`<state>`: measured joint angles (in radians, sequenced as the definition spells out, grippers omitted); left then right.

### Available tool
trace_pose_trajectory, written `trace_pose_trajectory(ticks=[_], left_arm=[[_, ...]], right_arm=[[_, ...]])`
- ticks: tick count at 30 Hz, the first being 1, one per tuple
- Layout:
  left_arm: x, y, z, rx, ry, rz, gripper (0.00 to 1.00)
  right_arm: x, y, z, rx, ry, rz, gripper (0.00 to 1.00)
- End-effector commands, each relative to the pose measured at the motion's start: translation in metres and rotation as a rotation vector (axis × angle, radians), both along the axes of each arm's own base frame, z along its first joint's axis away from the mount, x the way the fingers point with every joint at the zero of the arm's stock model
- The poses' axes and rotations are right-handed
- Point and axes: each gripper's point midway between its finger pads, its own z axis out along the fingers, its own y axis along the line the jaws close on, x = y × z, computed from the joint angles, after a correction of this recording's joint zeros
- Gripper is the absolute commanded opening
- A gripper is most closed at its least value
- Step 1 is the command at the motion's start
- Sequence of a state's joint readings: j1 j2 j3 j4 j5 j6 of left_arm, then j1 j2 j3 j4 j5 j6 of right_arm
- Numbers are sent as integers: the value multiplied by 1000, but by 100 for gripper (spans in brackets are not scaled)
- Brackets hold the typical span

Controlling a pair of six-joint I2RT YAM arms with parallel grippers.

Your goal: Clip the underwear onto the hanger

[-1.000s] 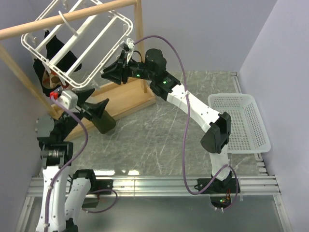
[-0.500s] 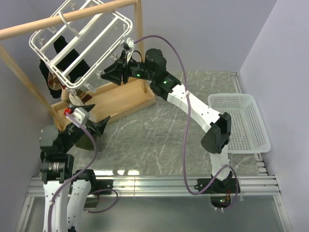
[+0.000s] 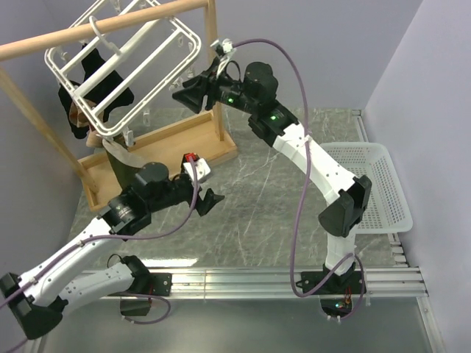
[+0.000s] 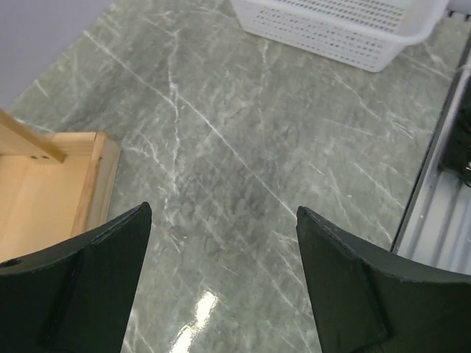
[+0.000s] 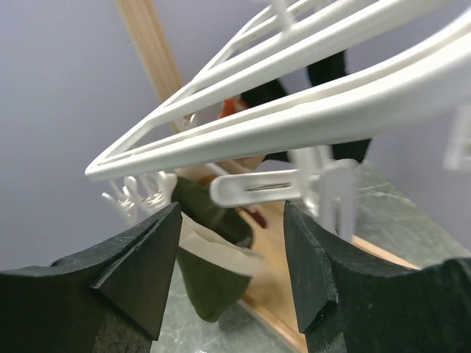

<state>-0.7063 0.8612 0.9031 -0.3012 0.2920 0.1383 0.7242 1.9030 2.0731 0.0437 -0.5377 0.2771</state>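
The underwear (image 3: 121, 175) hangs under the hanger (image 5: 331, 110) (apparently clipped), so clipping looks nearly done. Your left gripper (image 4: 223, 243) and right gripper (image 5: 232, 220) both gape empty; next, check the hold.

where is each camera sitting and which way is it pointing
Top external: above and behind the arms, looking down on the table; both arms show whole, with the hanger upper left.
Left wrist: on the left arm, facing down at the tabletop and the basket; the open left gripper frames the bottom.
Right wrist: on the right arm, looking under the hanger at the underwear; the open right gripper sits below.
Shared: top external and right wrist both show hanger and underwear.
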Motion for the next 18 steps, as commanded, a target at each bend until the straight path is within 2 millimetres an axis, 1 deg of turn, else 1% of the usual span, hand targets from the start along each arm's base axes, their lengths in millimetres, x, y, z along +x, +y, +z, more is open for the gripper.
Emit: trace_pose_trajectory(ticks=[1, 2, 3, 4, 5, 6, 7, 8, 9, 11, 12, 13, 14, 15, 16, 17, 18], left_arm=[[8, -3, 12, -21, -49, 144, 86], [12, -2, 13, -22, -71, 192, 87], [12, -4, 13, -20, -82, 203, 89], [7, -10, 13, -10, -103, 198, 90], [16, -6, 14, -8, -139, 270, 91], [20, -6, 11, 12, -165, 305, 97], [20, -8, 16, 29, -226, 309, 99], [31, 2, 23, 13, -274, 403, 99], [35, 6, 34, -14, -315, 439, 99], [41, 16, 40, 35, -399, 486, 99], [44, 25, 48, 34, -425, 532, 99], [45, 31, 60, 30, -474, 549, 99], [43, 34, 68, 15, -493, 547, 99], [36, 38, 82, -24, -520, 527, 99], [33, 40, 85, 10, -561, 497, 99], [29, 49, 94, -23, -567, 505, 99], [31, 53, 97, -42, -545, 517, 99]], right_arm=[[-12, -30, 48, 78, -31, -59, 65], [-11, -33, 48, 79, -26, -66, 65], [-12, -34, 49, 79, -22, -67, 65], [-13, -37, 50, 80, -23, -70, 65], [-11, -38, 48, 74, -22, -79, 65], [-8, -42, 48, 72, -22, -95, 65], [-6, -44, 48, 69, -23, -103, 65], [-4, -47, 47, 64, -27, -116, 65], [-1, -50, 47, 62, -29, -127, 66], [3, -55, 47, 55, -35, -146, 66], [6, -59, 49, 58, -38, -161, 66], [11, -63, 51, 59, -42, -174, 66], [13, -64, 51, 59, -47, -179, 66], [17, -67, 52, 60, -50, -194, 67], [21, -71, 53, 61, -55, -206, 67], [22, -72, 50, 47, -48, -211, 67], [24, -73, 48, 42, -49, -216, 67]])
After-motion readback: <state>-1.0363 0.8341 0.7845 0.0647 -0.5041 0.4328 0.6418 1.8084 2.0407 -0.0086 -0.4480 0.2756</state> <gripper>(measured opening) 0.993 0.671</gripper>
